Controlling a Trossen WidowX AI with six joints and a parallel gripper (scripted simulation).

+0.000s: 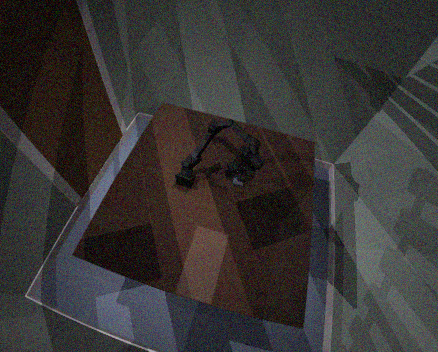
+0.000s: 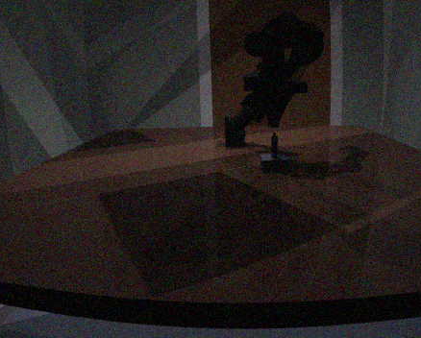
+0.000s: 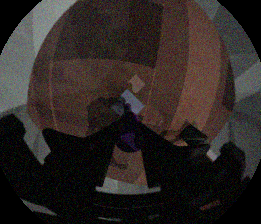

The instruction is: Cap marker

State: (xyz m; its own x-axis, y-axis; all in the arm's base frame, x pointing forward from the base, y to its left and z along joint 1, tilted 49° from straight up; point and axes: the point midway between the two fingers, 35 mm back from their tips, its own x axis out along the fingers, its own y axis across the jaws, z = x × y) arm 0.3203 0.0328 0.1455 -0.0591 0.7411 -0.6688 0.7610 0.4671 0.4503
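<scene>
From my station, I have the claw [image 1: 236, 172] [image 2: 274, 124] [image 3: 129, 125] pinching the cap [image 3: 129, 141], a purple shape between the two dark fingers in the wrist view. The cap is too dark for me to pick out from the top or the exterior. In the exterior view the marker [image 2: 274, 145] stands upright in the holder block [image 2: 268, 162] [image 1: 238, 181] [image 3: 133, 101], its tip just below the claw, with a narrow gap showing between them. The cap is therefore up in my grip and off the marker; how exactly the two line up in depth, I can't tell. The wrist view shows the block's pale face just beyond the fingertips. Counting up, I have one arm [image 1: 199, 152] [image 2: 284, 35], one claw with two fingers, one cap, one marker and one holder block, all at one brown table [image 1: 129, 196] [image 2: 57, 236] [image 3: 70, 80]. From the top I also count two large dark patches on the tabletop, one [image 1: 121, 251] near a corner and one [image 1: 274, 218] near the block.
</scene>
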